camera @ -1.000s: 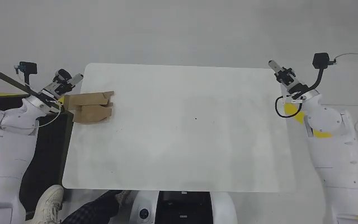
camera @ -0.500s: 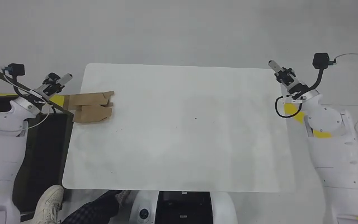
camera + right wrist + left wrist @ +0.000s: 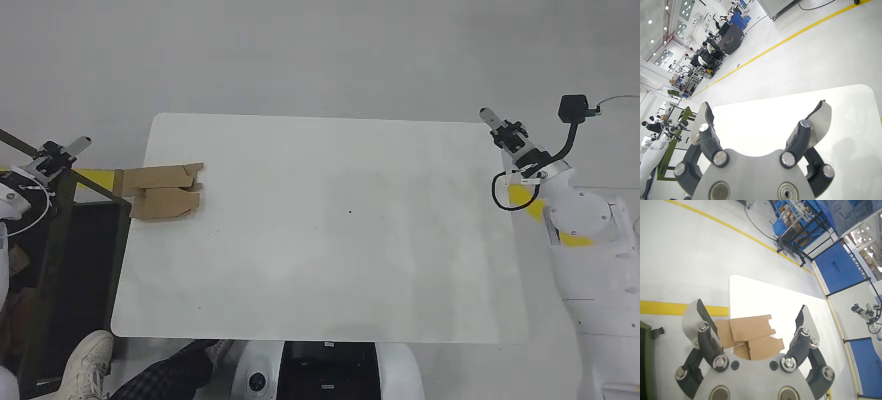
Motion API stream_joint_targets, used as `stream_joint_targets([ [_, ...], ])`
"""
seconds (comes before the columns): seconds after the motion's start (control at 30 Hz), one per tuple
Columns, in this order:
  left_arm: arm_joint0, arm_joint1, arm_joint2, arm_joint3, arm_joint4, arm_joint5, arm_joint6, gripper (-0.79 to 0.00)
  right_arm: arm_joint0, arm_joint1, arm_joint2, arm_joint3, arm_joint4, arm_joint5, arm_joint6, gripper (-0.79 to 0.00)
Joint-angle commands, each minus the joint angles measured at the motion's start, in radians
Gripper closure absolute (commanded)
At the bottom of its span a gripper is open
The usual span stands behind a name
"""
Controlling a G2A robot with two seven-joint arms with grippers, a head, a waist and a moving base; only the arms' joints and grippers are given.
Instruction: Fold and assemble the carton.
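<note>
Progress: your brown cardboard carton (image 3: 165, 190) lies flat on the white table (image 3: 350, 260), nothing assembled yet.
Left gripper (image 3: 751, 308): wide open, empty.
Right gripper (image 3: 763, 107): wide open, empty.

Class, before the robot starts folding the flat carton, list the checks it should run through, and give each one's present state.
1. Left gripper open: ok.
2. Right gripper open: ok.
3. Carton lying flat: ok.
4. Carton wholly on the table: not ok, one end overhangs the edge on the robot's left.
5. A gripper above the carton: not ok, the left gripper is beyond that edge and the right gripper is at the opposite far corner.
6. Creases undamaged: cannot tell.
</note>
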Motion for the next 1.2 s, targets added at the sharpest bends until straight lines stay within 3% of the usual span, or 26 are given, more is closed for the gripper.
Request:
stream_joint_targets([
  [0.0,-0.008,0.009,-0.011,0.024,0.037,0.013,-0.032,-0.785,0.000,0.000,0.000,0.000,0.000,0.000,0.000,-0.785],
  [0.37,-0.075,0.007,0.050,0.191,0.123,0.037,-0.060,-0.785,0.000,0.000,0.000,0.000,0.000,0.000,0.000,-0.785],
  [0.97,-0.186,-0.078,0.240,0.398,0.112,0.055,0.048,-0.785,0.000,0.000,0.000,0.000,0.000,0.000,0.000,-0.785],
  [1.03,-0.200,-0.087,0.256,0.413,0.119,0.053,0.063,-0.708,0.000,0.000,0.000,0.000,0.000,0.000,0.000,-0.785],
  [1.17,-0.228,-0.100,0.277,0.445,0.121,0.042,0.092,-0.416,0.000,0.000,0.000,0.000,0.000,0.000,0.000,-0.785],
])
